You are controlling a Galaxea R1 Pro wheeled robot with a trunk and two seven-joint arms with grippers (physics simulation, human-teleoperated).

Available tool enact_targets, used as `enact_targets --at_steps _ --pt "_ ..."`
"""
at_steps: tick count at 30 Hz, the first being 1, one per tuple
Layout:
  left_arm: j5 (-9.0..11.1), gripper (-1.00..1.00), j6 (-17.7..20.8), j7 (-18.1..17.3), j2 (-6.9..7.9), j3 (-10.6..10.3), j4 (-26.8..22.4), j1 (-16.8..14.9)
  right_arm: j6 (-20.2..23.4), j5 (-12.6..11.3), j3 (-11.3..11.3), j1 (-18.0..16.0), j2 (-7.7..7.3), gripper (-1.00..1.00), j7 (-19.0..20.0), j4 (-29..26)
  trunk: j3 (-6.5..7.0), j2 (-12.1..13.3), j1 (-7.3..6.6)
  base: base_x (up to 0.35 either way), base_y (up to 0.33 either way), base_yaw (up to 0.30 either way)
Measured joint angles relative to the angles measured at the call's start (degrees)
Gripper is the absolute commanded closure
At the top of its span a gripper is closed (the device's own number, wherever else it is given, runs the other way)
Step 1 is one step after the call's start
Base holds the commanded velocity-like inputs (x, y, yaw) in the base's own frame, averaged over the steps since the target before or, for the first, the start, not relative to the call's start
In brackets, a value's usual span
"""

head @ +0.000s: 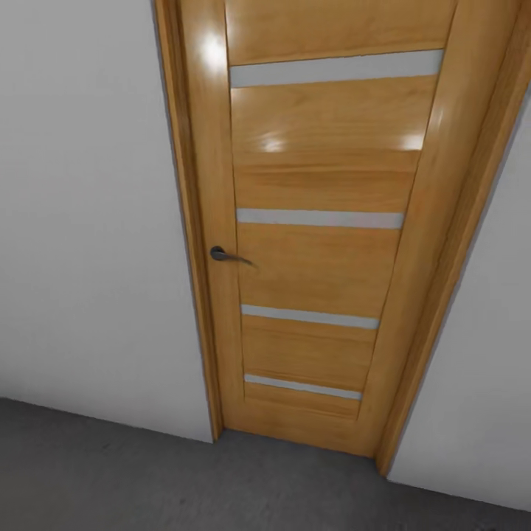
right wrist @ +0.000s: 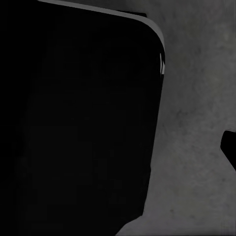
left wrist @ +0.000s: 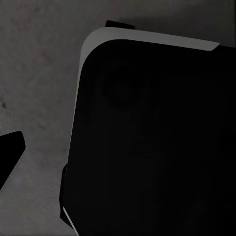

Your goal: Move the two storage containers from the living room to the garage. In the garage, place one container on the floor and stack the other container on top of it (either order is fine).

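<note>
Neither hand's state can be told from these pictures: in the left wrist view one dark fingertip (left wrist: 11,147) is poking in at the picture's edge, and in the right wrist view a dark finger tip (right wrist: 230,150) is doing the same, but the opposing fingers are not showing, so open or closed cannot be judged, and nothing is seen between them. Both fingertips are hanging over the floor (left wrist: 39,73), a dark grey, rough, concrete-like surface, and beside each one a large black rounded body with a pale grey rim (left wrist: 147,147) is taking up most of the picture; it looks like part of the robot itself, though that cannot be confirmed.

From the head, the camera is looking down at a closed wooden door (head: 317,243) set in a plain white wall (head: 88,221). The door is glossy honey-coloured wood crossed by four pale horizontal strips, with bright light spots reflecting on its upper panels. A dark lever handle (head: 225,255) is sitting on the door's left side, pointing right. A matching wooden frame (head: 450,280) is running down both sides to the floor, which is lying as a grey band along the near edge. This grey floor and white wall are matching the garage; the storage containers' place cannot be told.
</note>
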Motion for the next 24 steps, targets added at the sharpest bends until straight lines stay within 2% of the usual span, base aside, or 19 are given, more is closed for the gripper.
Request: enact_targets --at_steps 17,24 --pt "0.0 -1.0 0.0 0.0 0.0 0.0 0.0 0.0 0.1 0.0 0.0 0.0 0.0 -1.0 0.0 0.0 0.0 0.0 0.0 0.0 0.0 -0.245" --pt "0.0 -1.0 0.0 0.0 0.0 0.0 0.0 0.0 0.2 0.2 0.0 0.0 -0.07 -1.0 0.0 0.0 0.0 0.0 0.0 0.0 0.0 -0.072"
